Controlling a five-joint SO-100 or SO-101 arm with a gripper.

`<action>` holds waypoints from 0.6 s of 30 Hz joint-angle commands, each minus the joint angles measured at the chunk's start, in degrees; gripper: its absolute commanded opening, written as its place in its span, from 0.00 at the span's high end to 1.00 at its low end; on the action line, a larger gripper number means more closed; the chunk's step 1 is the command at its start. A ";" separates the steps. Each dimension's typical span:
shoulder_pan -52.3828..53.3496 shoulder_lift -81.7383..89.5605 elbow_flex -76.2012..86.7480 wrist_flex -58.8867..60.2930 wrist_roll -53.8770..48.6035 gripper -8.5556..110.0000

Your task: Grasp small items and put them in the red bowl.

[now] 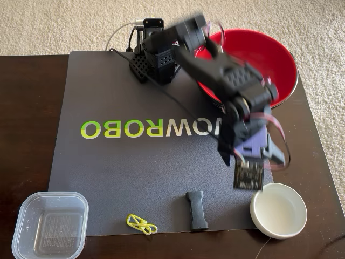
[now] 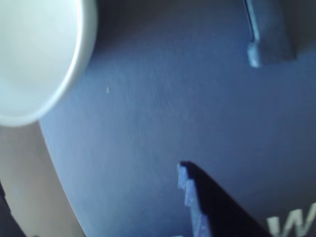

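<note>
Large upside-down lettering on the dark mat (image 1: 108,167) reads "WOWROBO", left of the gripper (image 1: 257,157). The arm partly covers its first letters. No other text is legible.

Fixed view: high, facing down across whole surface. Wrist view: close above dark mat; both share small white round dish (image 1: 278,210) (image 2: 34,54).
</note>
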 commanded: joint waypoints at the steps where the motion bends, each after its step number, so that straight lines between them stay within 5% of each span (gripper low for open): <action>1: -3.87 -5.63 -14.94 1.23 -6.77 0.54; 18: 1.05 -15.03 -29.27 0.88 -22.50 0.63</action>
